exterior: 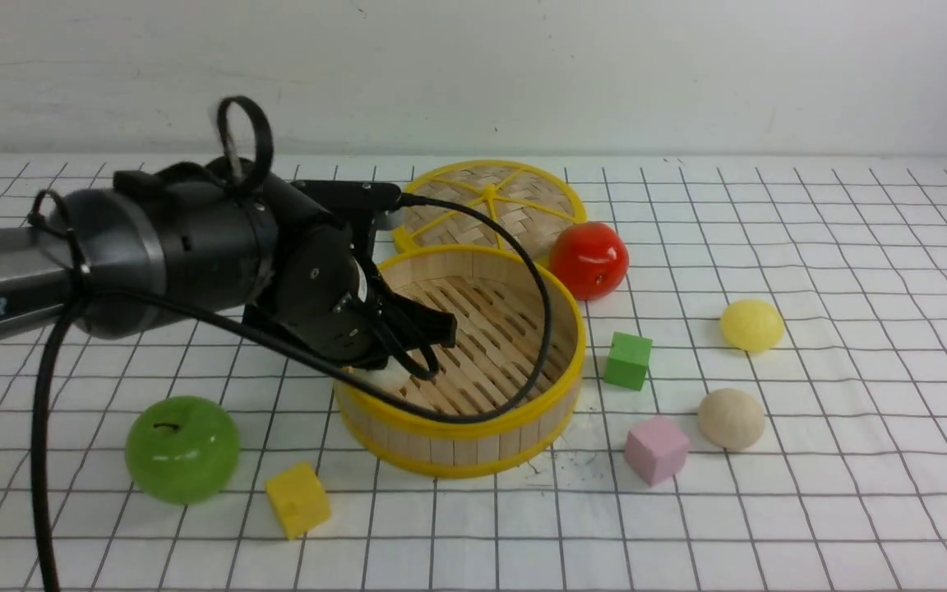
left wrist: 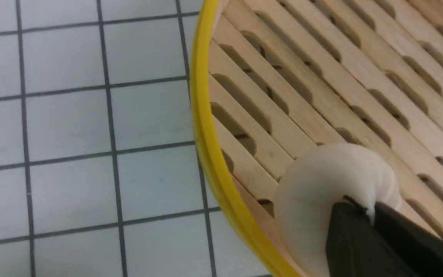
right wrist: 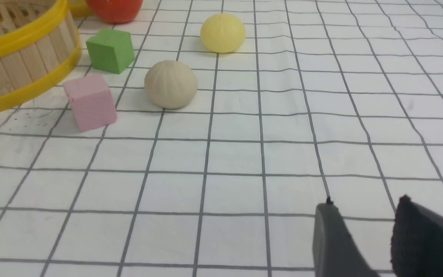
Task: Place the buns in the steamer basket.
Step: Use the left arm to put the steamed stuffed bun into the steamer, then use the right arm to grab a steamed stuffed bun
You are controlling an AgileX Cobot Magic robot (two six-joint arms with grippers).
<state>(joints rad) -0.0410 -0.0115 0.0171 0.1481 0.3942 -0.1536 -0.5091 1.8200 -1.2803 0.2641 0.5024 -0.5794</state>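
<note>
Left arm (exterior: 153, 247): is entering from 9 o'clock in the front view, lying low and nearly level, with the wrist bending down over the near-left rim of the steamer basket (exterior: 473, 444); a black cable (exterior: 535, 288) is looping from the wrist across the basket.
Left gripper (left wrist: 368, 211): is pointing down into the basket. Its two dark fingers are closed together, pinching a small fold on top of the cream-white bun (left wrist: 321, 188).
Cream-white bun: is sitting on the slatted floor inside the basket, at 8 o'clock of the floor, just beside the yellow-rimmed wall.
Right gripper (right wrist: 365, 204): is hovering low over the grid cloth (exterior: 852, 510), well apart from the basket. Its jaws are standing apart with nothing between them. The right arm is showing only in its own wrist view.
Steamer basket: is standing mid-table, holding the one bun.
Pale yellow bun (exterior: 751, 325): is lying on the cloth at 3 o'clock from the basket, outside it.
Beige bun (exterior: 731, 419): is lying on the cloth between 3 and 4 o'clock, outside the basket, near the pale yellow bun.
Woven lid (exterior: 515, 205): is lying flat at 12 o'clock, just behind the basket.
Red tomato (exterior: 588, 259): is sitting between 1 and 2 o'clock, next to the lid.
Green cube (exterior: 628, 360): is sitting at 3 o'clock, near the basket wall.
Pink cube (exterior: 656, 448): is sitting at 4 o'clock.
Yellow cube (exterior: 297, 500): is sitting at 7 o'clock.
Green apple (exterior: 182, 448): is sitting at 8 o'clock, under the left arm's cable.
</note>
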